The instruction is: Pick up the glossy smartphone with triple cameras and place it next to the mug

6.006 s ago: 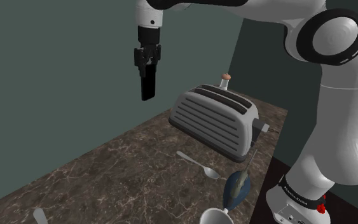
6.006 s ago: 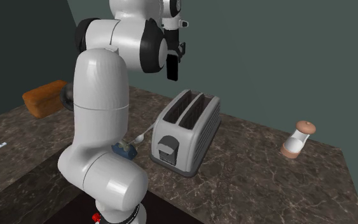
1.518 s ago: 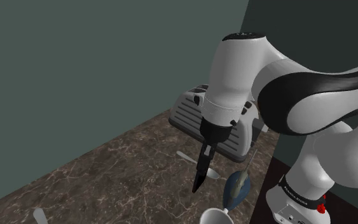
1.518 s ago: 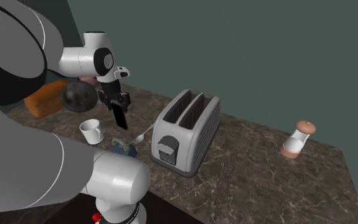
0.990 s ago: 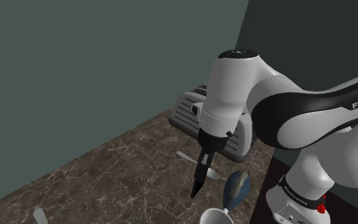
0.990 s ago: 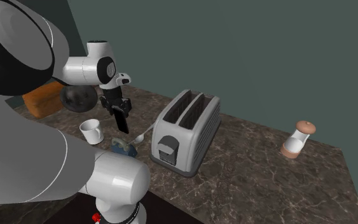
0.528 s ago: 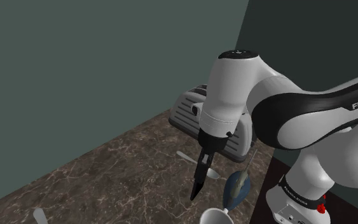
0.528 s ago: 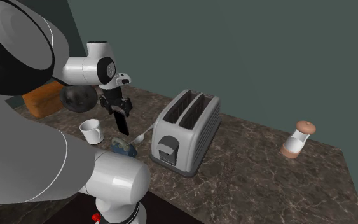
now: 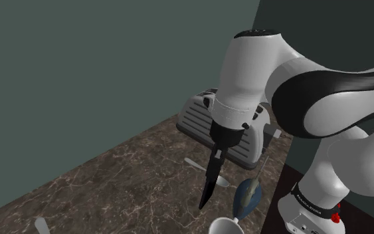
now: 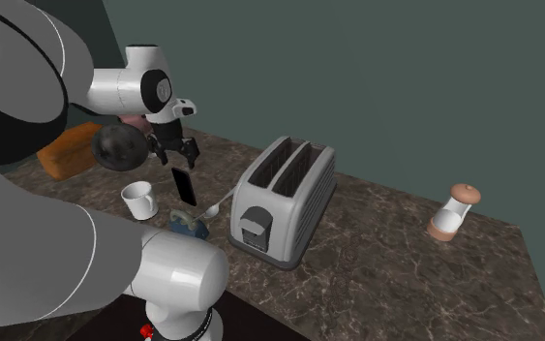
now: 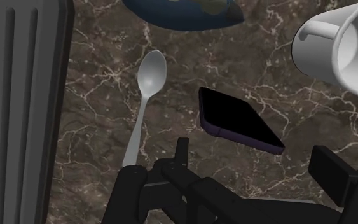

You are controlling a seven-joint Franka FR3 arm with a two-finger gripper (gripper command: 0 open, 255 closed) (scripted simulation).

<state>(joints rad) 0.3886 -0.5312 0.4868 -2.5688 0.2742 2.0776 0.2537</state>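
Observation:
The smartphone is a thin black slab with a purple edge. It stands steeply tilted with its lower end at the marble counter, a short way from the white mug. In the shoulder view the phone shows as a dark blade just beyond the mug's rim. My gripper hangs just above the phone's upper end, open, its fingers apart and off the phone. In the wrist view the phone lies beyond the gripper, with the mug to one side.
A metal spoon lies between phone and grey toaster. A blue rounded object sits by the mug. A pepper mill stands far along the counter, and a bread loaf lies behind the arm.
The gripper has opened, let go of the phone and risen a little. The phone stays tilted on the counter beside the mug.

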